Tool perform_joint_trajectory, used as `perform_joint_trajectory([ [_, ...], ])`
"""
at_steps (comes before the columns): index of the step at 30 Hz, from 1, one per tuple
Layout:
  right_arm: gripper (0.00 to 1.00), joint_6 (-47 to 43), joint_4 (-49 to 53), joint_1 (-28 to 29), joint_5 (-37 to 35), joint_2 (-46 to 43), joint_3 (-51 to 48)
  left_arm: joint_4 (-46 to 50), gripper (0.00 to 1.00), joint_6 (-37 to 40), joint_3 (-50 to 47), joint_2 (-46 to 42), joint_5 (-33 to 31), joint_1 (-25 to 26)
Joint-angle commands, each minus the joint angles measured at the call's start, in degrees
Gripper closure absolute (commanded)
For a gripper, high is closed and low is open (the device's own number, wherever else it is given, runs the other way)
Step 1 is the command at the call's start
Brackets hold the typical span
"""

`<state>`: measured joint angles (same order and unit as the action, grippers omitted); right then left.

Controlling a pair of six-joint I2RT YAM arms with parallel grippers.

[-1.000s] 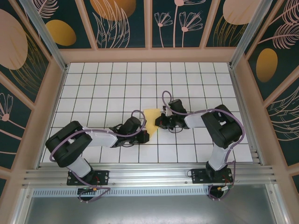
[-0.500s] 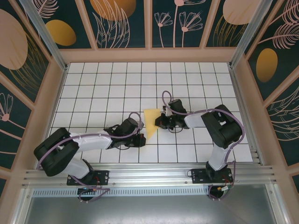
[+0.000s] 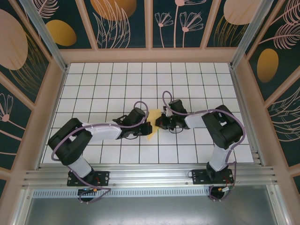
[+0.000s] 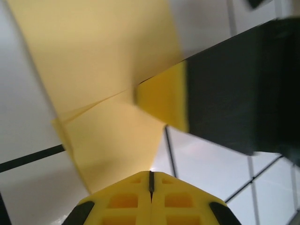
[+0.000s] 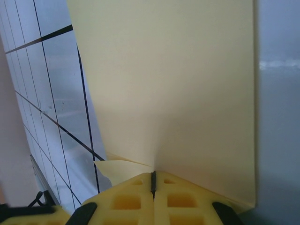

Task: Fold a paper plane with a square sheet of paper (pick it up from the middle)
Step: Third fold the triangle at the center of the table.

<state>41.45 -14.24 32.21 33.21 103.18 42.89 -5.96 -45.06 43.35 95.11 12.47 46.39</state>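
1. Yellow paper (image 3: 154, 116), folded into a narrow wedge, sits mid-table (image 3: 93, 84) between my two tools, with its point toward the near edge.
2. My left tool (image 3: 145, 127) reaches in from the left and covers the wedge's left side. In its wrist view the fingers (image 4: 126, 201) are pressed together, and the paper (image 4: 103, 56) tapers down into their seam, so it is pinching the paper.
3. My right tool (image 3: 160, 123) meets the paper's right edge. Its wrist view shows the fingers (image 5: 183, 201) pressed together too, with the sheet (image 5: 178, 84) running straight into the seam: pinched.
4. The two tools crowd each other across the wedge. A purple cable (image 3: 164, 96) loops above the right wrist. The floral walls (image 3: 122, 23) stand well apart from the work.
5. From the top I see the wedge's outline, but the tool bodies hide both grips.
6. The left wrist view shows a crease (image 4: 93, 104) across the paper. It also shows a black finger with a yellow pad (image 4: 164, 98) pressing in from the right.
7. The right wrist view adds a small curled flap (image 5: 117, 168) just left of the seam, with grid tiles (image 5: 51, 93) beyond the sheet's left edge.
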Motion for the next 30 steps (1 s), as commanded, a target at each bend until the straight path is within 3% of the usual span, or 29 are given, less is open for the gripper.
perform_joint_trajectory([
  [1,0.94,0.19,3.45,0.55,-3.16,-1.29,1.65,-0.59,0.99,-0.96,-1.68,1.98,-1.90,-0.16],
  [11,0.94,1.60,3.83,3.13,-2.53,-8.25,-2.56,-1.44,1.00,-0.30,-4.79,2.13,-2.37,-0.18],
  [21,0.95,3.96,0.86,6.65,-2.79,-4.87,-4.02,-1.12,1.00,0.18,-5.26,1.92,-1.85,-0.17],
  [30,0.95,2.46,6.15,6.75,-7.68,-3.02,-2.06,-0.12,1.00,1.08,-5.37,2.36,-1.79,-0.16],
])
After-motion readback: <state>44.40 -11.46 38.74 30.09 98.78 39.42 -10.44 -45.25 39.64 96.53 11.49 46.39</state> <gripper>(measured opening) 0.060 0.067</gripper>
